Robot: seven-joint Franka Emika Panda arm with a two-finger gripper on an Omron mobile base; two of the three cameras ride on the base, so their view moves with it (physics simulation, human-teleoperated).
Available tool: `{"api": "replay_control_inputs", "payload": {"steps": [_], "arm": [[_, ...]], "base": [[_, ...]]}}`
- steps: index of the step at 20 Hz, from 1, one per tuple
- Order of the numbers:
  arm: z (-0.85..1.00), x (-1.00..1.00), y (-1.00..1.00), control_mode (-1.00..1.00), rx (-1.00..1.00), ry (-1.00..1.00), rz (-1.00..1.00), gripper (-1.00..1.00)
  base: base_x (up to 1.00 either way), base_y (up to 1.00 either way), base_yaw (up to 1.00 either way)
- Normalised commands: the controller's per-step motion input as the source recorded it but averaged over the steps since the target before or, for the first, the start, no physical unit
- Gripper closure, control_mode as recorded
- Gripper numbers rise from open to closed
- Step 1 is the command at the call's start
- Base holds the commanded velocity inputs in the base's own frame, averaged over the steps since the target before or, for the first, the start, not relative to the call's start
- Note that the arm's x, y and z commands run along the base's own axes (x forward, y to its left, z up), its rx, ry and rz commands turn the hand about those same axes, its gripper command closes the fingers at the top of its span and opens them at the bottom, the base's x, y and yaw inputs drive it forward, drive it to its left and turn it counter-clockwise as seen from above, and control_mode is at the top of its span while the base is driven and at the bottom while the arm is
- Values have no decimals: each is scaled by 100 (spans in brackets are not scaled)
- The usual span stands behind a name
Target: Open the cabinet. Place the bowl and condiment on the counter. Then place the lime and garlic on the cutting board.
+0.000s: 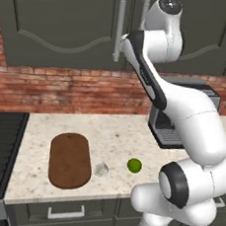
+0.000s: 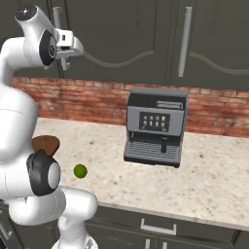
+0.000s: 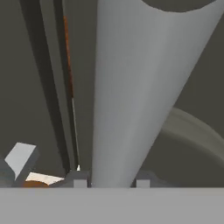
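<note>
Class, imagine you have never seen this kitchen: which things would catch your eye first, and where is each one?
The white arm reaches up to the dark cabinet, its gripper with jaws closed on a long silver handle. Below, on the speckled counter, a bright green lime lies right of the garlic and the brown cutting board. A coffee machine stands against the brick wall.
</note>
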Motion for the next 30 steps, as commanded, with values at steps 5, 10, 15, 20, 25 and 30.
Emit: {"api": "replay_control_inputs", "payload": {"steps": [5,10,15,20,25,30], "arm": [[-9,-14,-2,-100,-5,-37,0,100],[-8,-46,-26,-100,-3,-40,0,100],[12,-97,-67,-100,3,-10,0,100],[9,-100,-74,-100,6,0,0,100],[20,-97,-73,-100,8,1,0,100],[11,-88,-54,-100,6,0,1,-100]], "base": [[0,0,0],[0,0,0],[0,0,0],[0,0,0],[0,0,0],[0,0,0]]}}
